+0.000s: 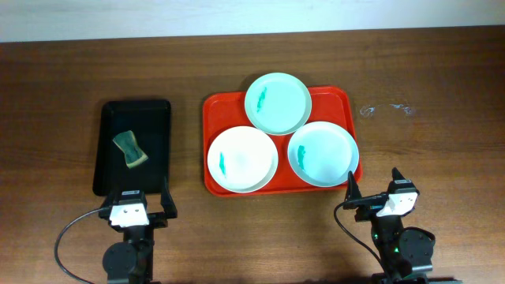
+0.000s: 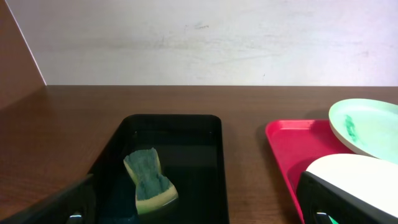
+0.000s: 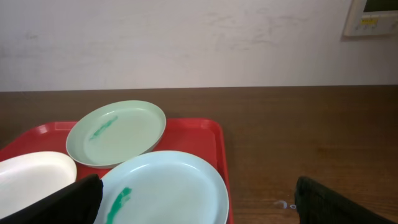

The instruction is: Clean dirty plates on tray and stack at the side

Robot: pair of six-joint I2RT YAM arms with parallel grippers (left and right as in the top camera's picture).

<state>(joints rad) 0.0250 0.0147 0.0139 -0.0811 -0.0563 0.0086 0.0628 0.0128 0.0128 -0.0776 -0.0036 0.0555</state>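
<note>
So far: nothing wiped or stacked, I judge; the whole task is left
Left gripper [image 1: 144,199]: jaws apart, empty, just short of the black tray [image 1: 158,118]
Right gripper [image 1: 374,188]: jaws apart, empty, near the red tray's [image 1: 217,106] near right corner
Sponge [image 1: 130,149]: lying in the black tray
Plates: all three on the red tray, white plate [image 1: 242,158] and pale blue plate [image 1: 322,153] nearer, mint plate [image 1: 277,103] farthest, each bearing a teal smear
Worktop [image 1: 442,158]: no stack at the side

- A bare strip of brown wooden table [image 1: 187,142] runs between the narrow black rectangular tray [image 1: 154,118] and the large red plastic tray [image 1: 331,101].
- Three round pale plates [image 1: 277,102] crowd the red tray, rims overlapping.
- Open table lies right of it.
</note>
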